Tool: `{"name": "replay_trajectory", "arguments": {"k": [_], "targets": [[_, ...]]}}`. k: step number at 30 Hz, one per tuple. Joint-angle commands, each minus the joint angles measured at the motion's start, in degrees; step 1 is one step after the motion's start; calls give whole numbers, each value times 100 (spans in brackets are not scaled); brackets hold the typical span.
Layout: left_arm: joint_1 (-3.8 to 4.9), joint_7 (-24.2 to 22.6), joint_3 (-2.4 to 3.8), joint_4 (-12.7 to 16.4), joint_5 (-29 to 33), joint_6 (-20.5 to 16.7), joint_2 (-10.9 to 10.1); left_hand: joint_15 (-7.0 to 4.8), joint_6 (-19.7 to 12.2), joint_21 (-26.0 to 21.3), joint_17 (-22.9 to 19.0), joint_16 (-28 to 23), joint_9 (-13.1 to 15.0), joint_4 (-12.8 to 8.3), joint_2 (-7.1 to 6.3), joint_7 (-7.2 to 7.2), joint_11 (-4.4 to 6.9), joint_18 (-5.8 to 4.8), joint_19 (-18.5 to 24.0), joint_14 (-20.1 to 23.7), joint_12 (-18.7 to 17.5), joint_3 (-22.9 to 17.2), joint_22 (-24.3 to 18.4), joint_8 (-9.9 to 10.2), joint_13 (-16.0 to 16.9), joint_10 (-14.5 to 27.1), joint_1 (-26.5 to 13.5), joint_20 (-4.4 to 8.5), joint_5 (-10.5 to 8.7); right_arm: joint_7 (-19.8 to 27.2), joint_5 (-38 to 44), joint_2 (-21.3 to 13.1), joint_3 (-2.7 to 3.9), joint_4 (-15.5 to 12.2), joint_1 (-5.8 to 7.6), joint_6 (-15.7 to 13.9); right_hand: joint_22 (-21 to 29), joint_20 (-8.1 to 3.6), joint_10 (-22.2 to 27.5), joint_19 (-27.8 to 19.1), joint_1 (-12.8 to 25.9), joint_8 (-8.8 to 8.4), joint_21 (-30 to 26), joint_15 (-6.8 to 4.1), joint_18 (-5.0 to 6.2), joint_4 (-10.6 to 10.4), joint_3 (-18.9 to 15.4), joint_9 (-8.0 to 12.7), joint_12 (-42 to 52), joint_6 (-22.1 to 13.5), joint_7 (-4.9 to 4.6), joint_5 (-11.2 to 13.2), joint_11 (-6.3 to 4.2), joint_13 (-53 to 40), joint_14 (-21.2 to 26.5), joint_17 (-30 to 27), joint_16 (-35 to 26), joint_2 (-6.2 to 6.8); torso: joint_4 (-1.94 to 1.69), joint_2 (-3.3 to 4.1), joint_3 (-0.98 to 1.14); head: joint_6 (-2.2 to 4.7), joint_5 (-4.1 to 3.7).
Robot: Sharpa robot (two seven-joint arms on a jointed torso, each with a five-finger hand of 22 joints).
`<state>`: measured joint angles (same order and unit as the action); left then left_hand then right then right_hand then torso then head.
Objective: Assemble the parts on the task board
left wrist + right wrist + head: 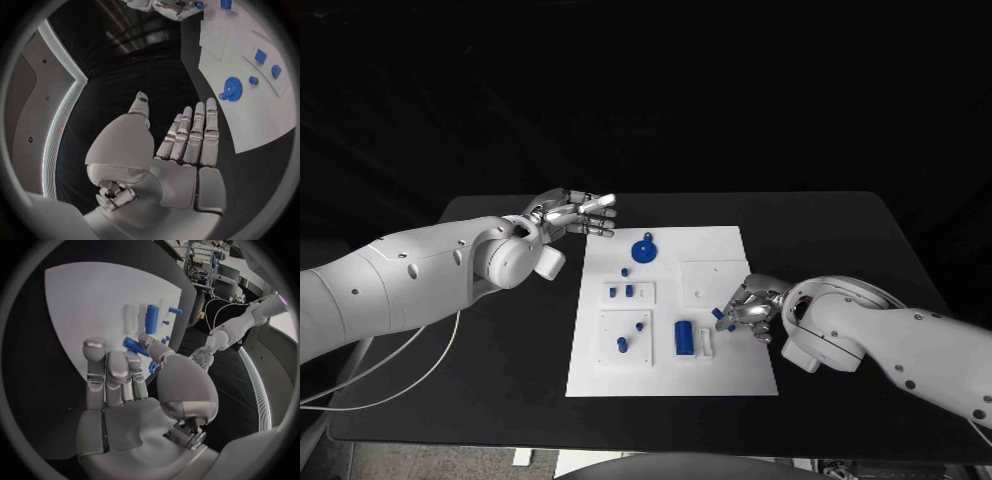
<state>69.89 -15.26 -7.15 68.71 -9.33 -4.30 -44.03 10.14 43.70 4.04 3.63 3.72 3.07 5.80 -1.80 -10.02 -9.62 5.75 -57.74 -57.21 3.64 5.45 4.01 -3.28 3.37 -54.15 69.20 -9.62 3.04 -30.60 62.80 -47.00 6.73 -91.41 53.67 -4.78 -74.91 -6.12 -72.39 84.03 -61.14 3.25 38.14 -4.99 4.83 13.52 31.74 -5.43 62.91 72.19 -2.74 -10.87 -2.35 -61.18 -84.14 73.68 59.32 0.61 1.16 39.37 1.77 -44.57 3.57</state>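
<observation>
The white task board (733, 240) lies in the middle of the black table. On it are a blue gear (645, 250), small blue pieces (629, 291), blue pegs (630, 337) and a long blue block (682, 337). My left hand (574, 213) hovers off the board's far left corner, fingers straight and apart, holding nothing; the left wrist view shows its flat palm (187, 145) beside the gear (232, 90). My right hand (750, 305) is over the board's right edge and pinches a small blue part (132, 345) between thumb and fingertips, near the blue block (151, 317).
White raised panels (711, 280) sit on the board near the right hand. Black table (516, 350) runs wide on both sides of the board. The left forearm (430, 275) reaches over the table's left side, with a white cable (437, 350) hanging under it.
</observation>
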Motion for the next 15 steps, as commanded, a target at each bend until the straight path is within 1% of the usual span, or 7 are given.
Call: {"name": "replay_trajectory", "arguments": {"k": [1,4,5,8,11,15], "targets": [[6,-28,3,18,-22,45,16,-2,19,-5,-6,-24,4,10,-18,1,-4,46,-36,27,-18,-24,2,13,-4,10,-14,22,-26,-22,-94,95,-23,35,-38,72,-201,-21,-41,292,32,42,-28,-9,-99,-25,-65,4,9,90,59,59,-15,0,-34,-4,4,-90,3,-3,9,1,4],[6,-24,3,24,-22,49,19,-2,19,-5,-6,-24,4,10,-18,1,-4,46,-36,27,-18,-24,2,13,-4,10,-14,22,-26,-47,4,155,-53,58,-56,102,-200,-19,-48,293,104,41,-27,-7,-105,-72,-101,66,5,103,71,63,-21,0,-36,-9,2,-111,-4,-4,11,-6,10],[6,-21,2,26,-23,50,18,-2,19,-5,-6,-24,4,10,-18,1,-4,46,-36,27,-18,-24,2,13,-4,10,-14,22,-26,-59,48,169,-64,64,-59,127,-200,-20,-58,296,132,40,-20,-8,-109,-81,-106,108,4,121,77,66,-22,-1,-37,-11,4,-115,-2,-4,10,-9,12],[6,-18,2,26,-24,47,15,-2,19,-5,-6,-24,4,10,-18,1,-4,46,-36,27,-18,-24,2,13,-4,10,-14,22,-26,-95,131,195,-94,76,-66,220,-203,-19,-70,296,181,41,-5,-8,-114,-109,-115,136,2,136,81,79,-24,-4,-39,-14,3,-125,11,-1,8,-10,21],[6,-17,2,25,-25,45,15,-2,19,-5,-6,-24,4,10,-18,1,-4,46,-36,27,-18,-24,2,13,-4,10,-14,22,-26,-131,201,217,-142,81,-69,313,-205,-17,-82,296,237,41,4,-6,-121,-141,-125,149,2,147,87,85,-26,-8,-43,-14,9,-145,16,0,7,-15,23],[6,-16,2,29,-30,48,18,-2,19,-5,-6,-24,4,10,-18,1,-4,46,-36,27,-18,-24,2,13,-4,10,-14,22,-26,-174,289,267,-213,100,-73,377,-203,-19,-87,294,275,39,-3,-7,-124,-159,-129,156,-7,150,91,88,-26,-8,-42,-21,2,-155,10,-4,11,-16,22]]}}
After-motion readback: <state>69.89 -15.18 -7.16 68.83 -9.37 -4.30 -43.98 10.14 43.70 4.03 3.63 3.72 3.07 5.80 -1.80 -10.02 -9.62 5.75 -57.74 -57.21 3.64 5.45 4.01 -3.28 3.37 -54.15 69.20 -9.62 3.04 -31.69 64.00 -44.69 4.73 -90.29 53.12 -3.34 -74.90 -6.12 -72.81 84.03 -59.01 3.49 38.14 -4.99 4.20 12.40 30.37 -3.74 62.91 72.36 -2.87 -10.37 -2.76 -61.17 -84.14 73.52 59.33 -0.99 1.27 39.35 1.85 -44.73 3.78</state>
